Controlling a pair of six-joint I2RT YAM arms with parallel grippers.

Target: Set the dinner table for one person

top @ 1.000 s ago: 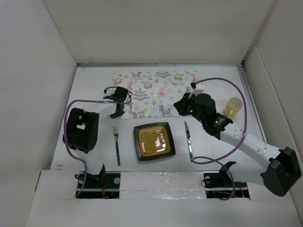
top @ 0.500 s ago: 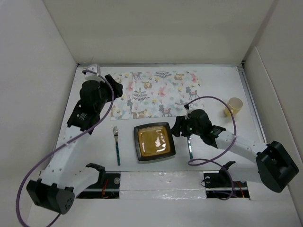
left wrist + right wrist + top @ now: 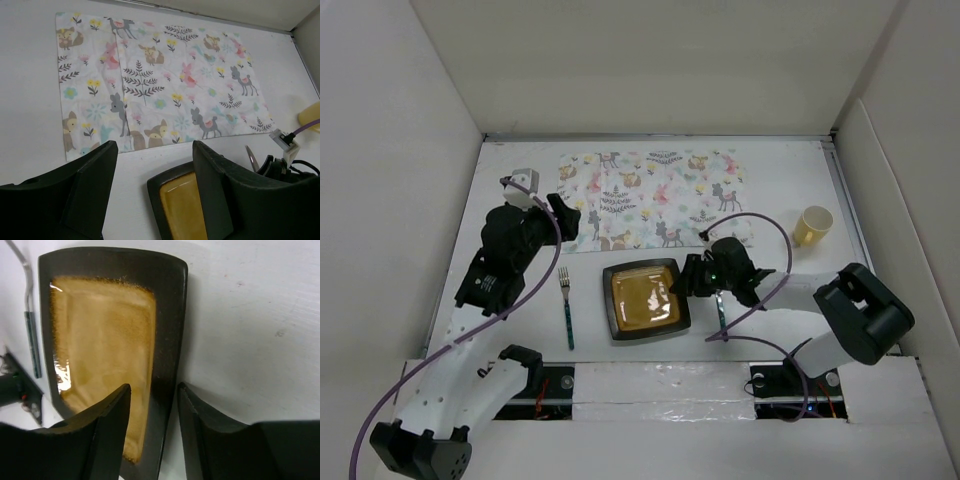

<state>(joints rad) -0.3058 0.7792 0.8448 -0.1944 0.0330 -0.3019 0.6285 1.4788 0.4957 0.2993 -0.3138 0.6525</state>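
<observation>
A square dark plate [image 3: 645, 298] with a yellow centre lies on the white dinner table [image 3: 790, 175], just in front of a printed cloth mat [image 3: 650, 195]. A teal-handled fork [image 3: 566, 305] lies left of the plate. A knife [image 3: 720, 308] lies to its right, partly under the right arm. My right gripper [image 3: 692, 278] is open, its jaws straddling the right rim of the plate [image 3: 100, 340] with a gap on the inner side only; right gripper [image 3: 154, 390]. My left gripper [image 3: 565, 215] hangs open and empty above the mat's near left corner; left gripper [image 3: 155, 150], mat [image 3: 160, 85], plate [image 3: 180, 200].
A small yellow cup [image 3: 813, 225] stands at the right of the table, near the wall; the cup [image 3: 311, 116] shows at the edge of the left wrist view. White walls border the table on three sides. The right arm's purple cable [image 3: 770, 225] loops over the table.
Both grippers have opened. The left arm unfolded, reached to the mat's left edge, then drew back a little. The right gripper came down from the mat's right corner to the plate's right rim.
</observation>
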